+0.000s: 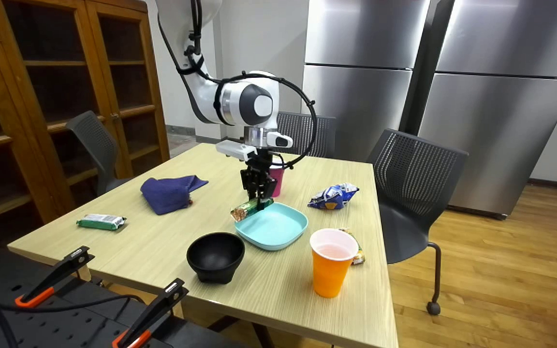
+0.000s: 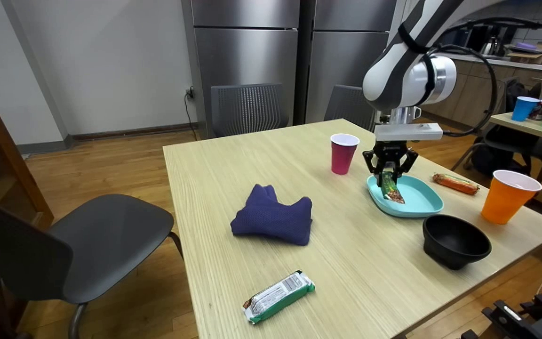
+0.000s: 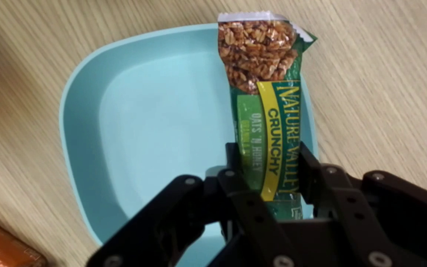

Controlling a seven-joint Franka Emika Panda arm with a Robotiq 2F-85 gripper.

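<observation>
My gripper (image 3: pixel 269 159) is shut on a green Nature Valley granola bar (image 3: pixel 269 111), one finger on each long side. The bar lies over one side of a light blue plate (image 3: pixel 154 129) in the wrist view. In both exterior views my gripper (image 1: pixel 260 200) (image 2: pixel 387 179) points down at the plate (image 1: pixel 272 229) (image 2: pixel 419 197), with the bar (image 1: pixel 244 210) (image 2: pixel 392 193) at its rim. Part of the bar is hidden by the fingers. I cannot tell if the bar touches the plate.
Around the plate on the table are a black bowl (image 1: pixel 215 256), an orange cup (image 1: pixel 332 266), an orange-wrapped bar (image 2: pixel 456 183), a magenta cup (image 2: pixel 344 157) and a blue snack bag (image 1: pixel 334 196). A purple cloth (image 2: pixel 273 219) and another green bar (image 2: pixel 279 296) lie farther off.
</observation>
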